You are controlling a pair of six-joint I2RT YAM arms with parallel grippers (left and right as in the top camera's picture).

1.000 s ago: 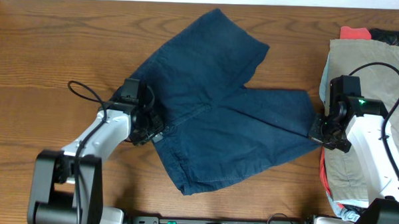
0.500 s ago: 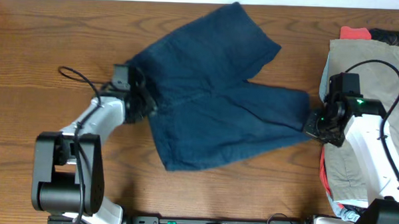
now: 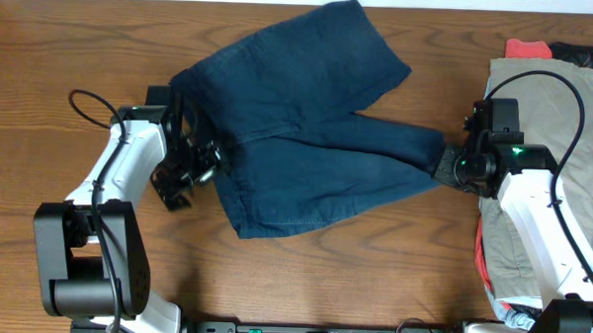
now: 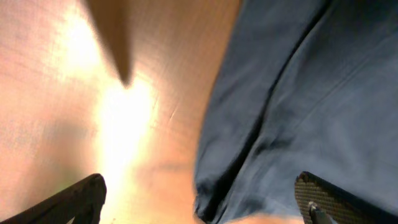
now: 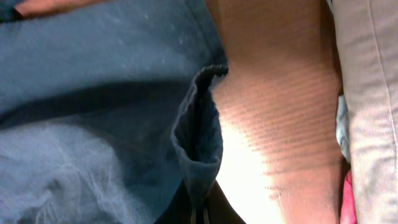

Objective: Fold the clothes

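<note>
While the navy shorts (image 3: 298, 137) lie spread mid-frame on the counter (image 3: 63, 50), the left tool (image 3: 198, 165) gapes wide at their left edge; the right tool (image 3: 446, 166) pinches a leg hem.

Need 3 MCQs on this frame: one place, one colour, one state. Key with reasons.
1. The stack of khaki-grey and red clothes lies: A) on the robot's right B) on its left C) at the centre.
2. The spread denim-like fabric shorts are: A) red B) navy blue C) white.
3. The right gripper is: A) open B) out of view C) shut on a shorts leg hem.
Key: A, overhead shows it rightmost; B, dark blue in all views; C, right wrist view shows the hem pinched.
</note>
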